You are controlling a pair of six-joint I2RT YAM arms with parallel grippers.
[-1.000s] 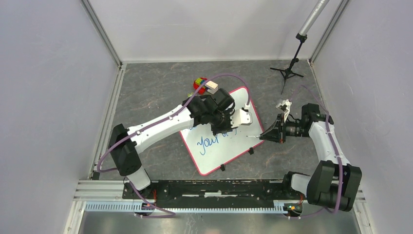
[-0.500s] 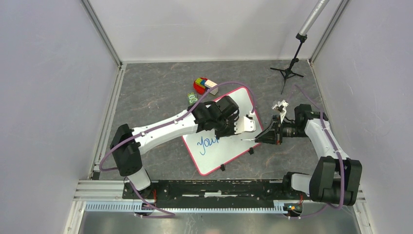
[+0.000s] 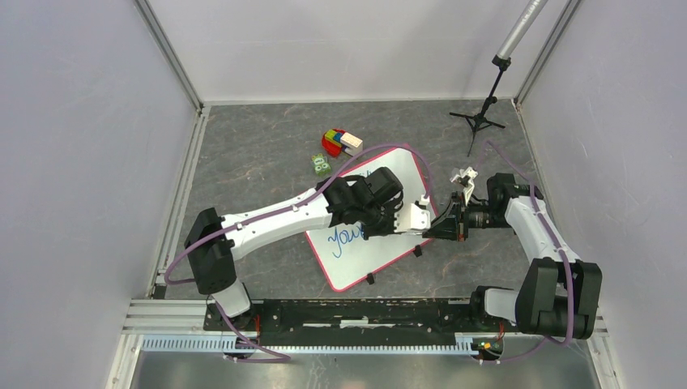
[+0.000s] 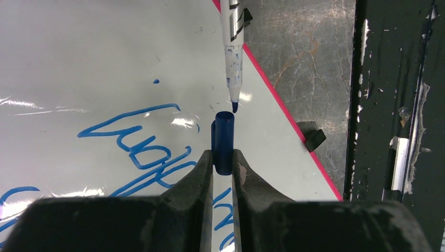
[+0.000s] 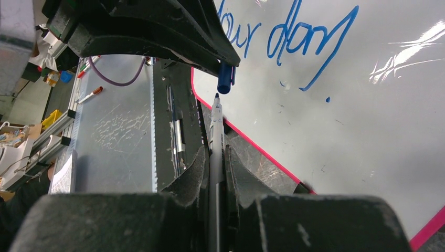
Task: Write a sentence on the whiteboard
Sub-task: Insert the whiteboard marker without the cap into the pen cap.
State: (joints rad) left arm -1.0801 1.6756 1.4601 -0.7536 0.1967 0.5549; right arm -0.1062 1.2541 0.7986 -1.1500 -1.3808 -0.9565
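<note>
The whiteboard lies tilted on the grey floor, pink-red rim around it. The sentence is blue lettering, partly hidden under my left arm; the right wrist view shows "your day". My left gripper is over the board's right edge, shut on a blue marker cap. My right gripper is shut on the marker, which points at the cap. The marker's blue tip is just short of the cap's open end, almost touching it.
A stack of coloured blocks and a small green object lie beyond the board. A black tripod stand is at the back right. Black clips sit on the board's rim. The black base rail runs along the near edge.
My left gripper has swept right and toward the near side across the board with the cap. My right gripper has edged left, so cap and marker tip are now nearly meeting.
</note>
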